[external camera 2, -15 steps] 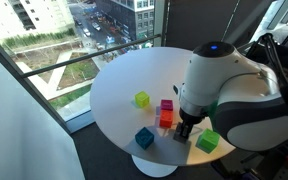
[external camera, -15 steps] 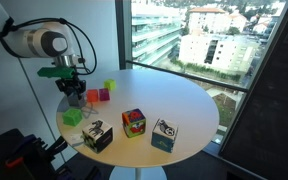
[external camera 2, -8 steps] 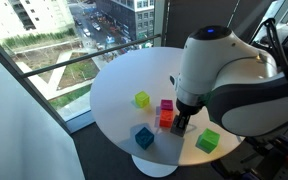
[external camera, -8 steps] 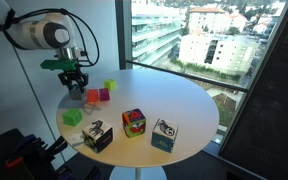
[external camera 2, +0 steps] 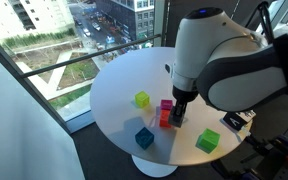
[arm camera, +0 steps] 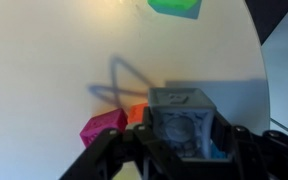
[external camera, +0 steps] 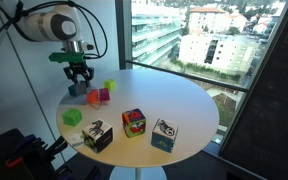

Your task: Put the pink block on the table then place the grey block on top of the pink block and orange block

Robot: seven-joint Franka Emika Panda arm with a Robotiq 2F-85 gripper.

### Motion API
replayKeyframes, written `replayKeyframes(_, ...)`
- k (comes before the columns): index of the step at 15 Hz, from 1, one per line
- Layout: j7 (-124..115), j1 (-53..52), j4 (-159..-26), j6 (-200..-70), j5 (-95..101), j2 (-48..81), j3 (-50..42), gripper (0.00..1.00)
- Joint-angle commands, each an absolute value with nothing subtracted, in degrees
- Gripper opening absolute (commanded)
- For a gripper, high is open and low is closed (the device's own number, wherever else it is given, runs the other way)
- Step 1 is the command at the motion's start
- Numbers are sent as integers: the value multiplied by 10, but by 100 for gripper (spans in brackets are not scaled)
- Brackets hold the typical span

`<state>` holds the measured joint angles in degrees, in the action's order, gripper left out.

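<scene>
The pink block (external camera: pixel 103 96) and the orange block (external camera: pixel 92 97) sit side by side, touching, on the round white table (external camera: pixel 174 95). Both also show in an exterior view, pink (external camera 2: pixel 167 105) and orange (external camera 2: pixel 166 119). My gripper (external camera: pixel 77 84) is shut on the grey block (arm camera: pixel 179 118) and holds it above the table, just beside the orange block. In the wrist view the pink block (arm camera: pixel 104 127) and the orange block (arm camera: pixel 137 113) lie just left of the held grey block. My gripper (external camera 2: pixel 178 114) hangs close over the pair.
A yellow-green cube (external camera: pixel 110 86) sits behind the pair. A green cube (external camera: pixel 73 117) and a blue cube (external camera 2: pixel 145 137) lie near the table edge. Three larger patterned cubes (external camera: pixel 134 122) stand along the front edge.
My gripper has risen with the grey block in it and shifted slightly towards the pink and orange blocks. The blocks on the table have not moved.
</scene>
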<state>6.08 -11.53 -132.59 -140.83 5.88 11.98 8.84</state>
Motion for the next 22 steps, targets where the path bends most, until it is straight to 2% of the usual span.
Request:
replayKeyframes(1, 90, -103, -1287, -1373, 59, 137, 92, 31)
replayKeyframes(22, 205, -82, -1185, -1361, 101, 224, 86, 31)
